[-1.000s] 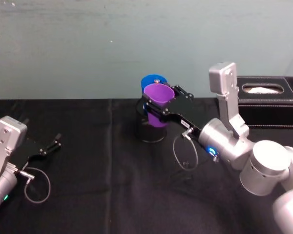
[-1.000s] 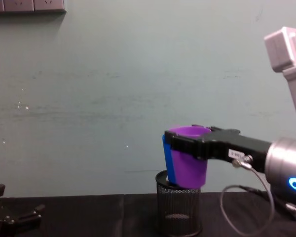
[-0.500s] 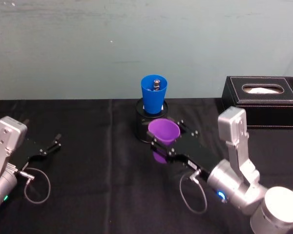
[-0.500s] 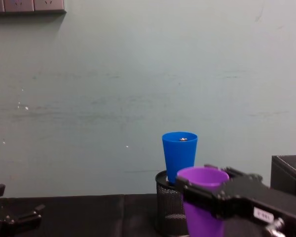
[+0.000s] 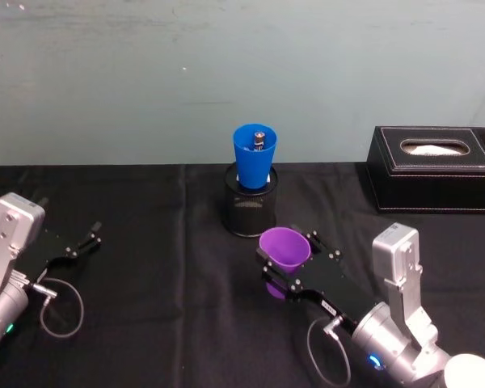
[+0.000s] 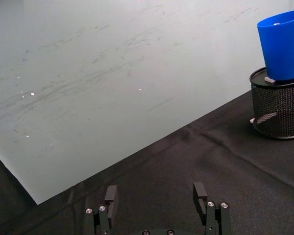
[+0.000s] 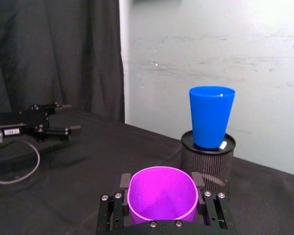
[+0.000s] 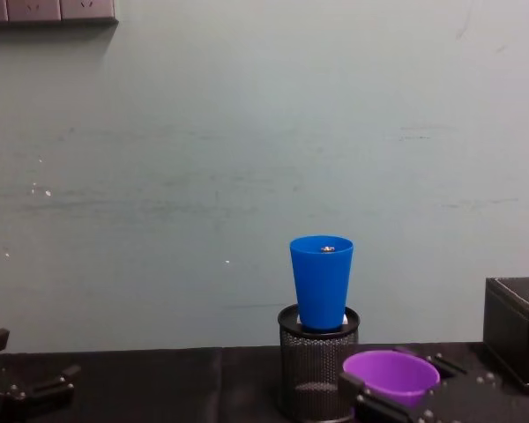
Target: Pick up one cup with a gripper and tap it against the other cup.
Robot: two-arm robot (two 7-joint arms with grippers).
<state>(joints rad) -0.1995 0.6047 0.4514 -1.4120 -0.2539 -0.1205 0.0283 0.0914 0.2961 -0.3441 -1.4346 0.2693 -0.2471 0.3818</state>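
The purple cup (image 5: 284,248) stands upright, mouth up, clamped between the two fingers of the right gripper (image 5: 291,263). In the right wrist view the cup (image 7: 161,194) fills the gap between the fingers (image 7: 124,182), one pressed against each side of its wall just under the rim. The cup sits low over the black cloth (image 5: 170,323), in front of the mesh holder (image 5: 250,212) and a little to its right, apart from it. Whether its base touches the cloth cannot be told. From the chest view the purple rim (image 8: 391,372) shows near the bottom edge, lower than the holder's top (image 8: 317,324).

The blue cup (image 5: 255,156) stands upright on top of the upturned mesh holder, its whole wall rising above the holder's flat top. A small dark object lies inside it. The two cups are well apart, with the blue one higher and farther back.

The right arm (image 5: 400,339) reaches in from the lower right, a blue light glowing on its silver body.

The left gripper (image 5: 79,244) rests at the left side of the cloth, far from both cups. The left wrist view shows its fingers (image 6: 199,195) spread wide with nothing between them.

A black tissue box (image 5: 433,167) sits at the back right, beside the wall (image 5: 145,73).
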